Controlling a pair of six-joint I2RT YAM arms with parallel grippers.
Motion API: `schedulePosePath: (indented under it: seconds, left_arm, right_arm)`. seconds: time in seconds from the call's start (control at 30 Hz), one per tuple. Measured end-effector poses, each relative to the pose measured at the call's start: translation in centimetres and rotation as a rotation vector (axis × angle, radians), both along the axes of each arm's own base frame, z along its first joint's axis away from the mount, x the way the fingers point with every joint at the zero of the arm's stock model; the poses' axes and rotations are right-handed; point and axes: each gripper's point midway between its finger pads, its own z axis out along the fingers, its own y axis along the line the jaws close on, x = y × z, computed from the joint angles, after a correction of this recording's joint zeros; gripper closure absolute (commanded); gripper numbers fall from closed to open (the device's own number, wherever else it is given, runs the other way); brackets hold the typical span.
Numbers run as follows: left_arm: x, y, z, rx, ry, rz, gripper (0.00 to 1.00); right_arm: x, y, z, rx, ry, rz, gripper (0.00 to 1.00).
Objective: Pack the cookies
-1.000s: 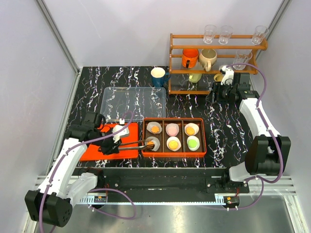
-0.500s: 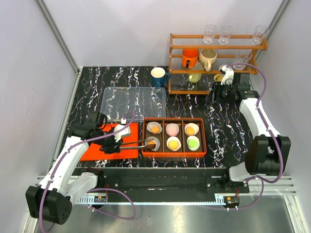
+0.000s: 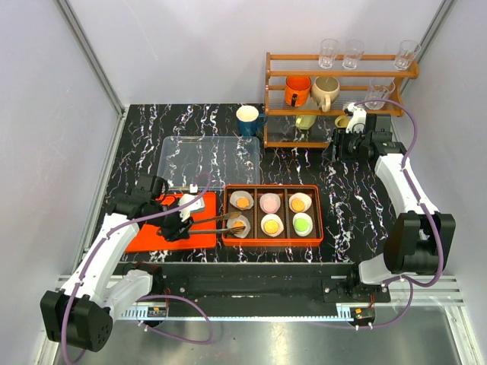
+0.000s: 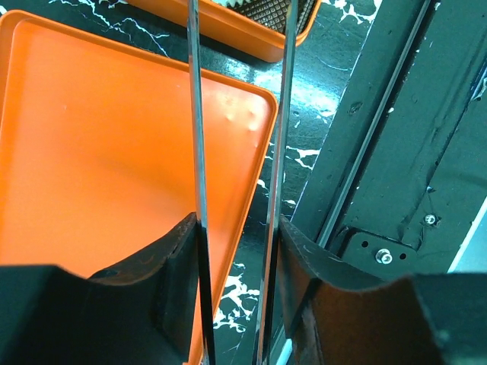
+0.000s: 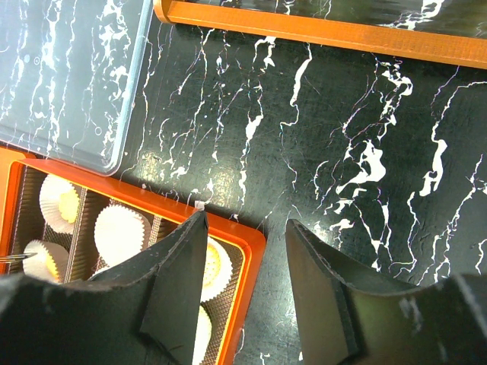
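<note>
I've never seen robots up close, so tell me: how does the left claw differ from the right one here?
The left claw grips metal tongs; the right claw holds nothing and stands open. The left claw is near, over the orange tray, tongs reaching into the orange box; the right claw is far back by the wooden rack. Both are black, two-fingered.

Cookies [image 3: 272,225] in box [image 3: 274,242] ctr, tray [image 3: 144,239] to L, lid [image 3: 209,160] behind, rack [image 3: 342,74] back R
</note>
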Motion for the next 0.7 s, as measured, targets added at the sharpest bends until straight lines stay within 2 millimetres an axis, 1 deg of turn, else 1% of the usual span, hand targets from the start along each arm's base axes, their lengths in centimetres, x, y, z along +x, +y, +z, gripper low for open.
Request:
schedulePosePath:
  seconds: [0.07,0.33,0.57,0.7]
  left_arm:
    - [-0.03,-0.02,-0.04,-0.001,0.002,0.000,0.53]
    - [-0.09,-0.05,-0.17,-0.002,0.004,-0.001,0.54]
    - [0.01,-0.14,-0.10,-0.014,-0.020,0.012,0.57]
    - [0.17,-0.26,0.82,-0.036,-0.075,0.034,0.60]
  right_arm:
    - [0.01,0.00,0.01,0.000,0.000,0.000,0.46]
    - [0.01,0.00,0.01,0.000,0.000,0.000,0.46]
    - [0.00,0.00,0.00,0.000,0.000,0.000,0.46]
    - [0.00,0.00,0.00,0.000,0.000,0.000,0.46]
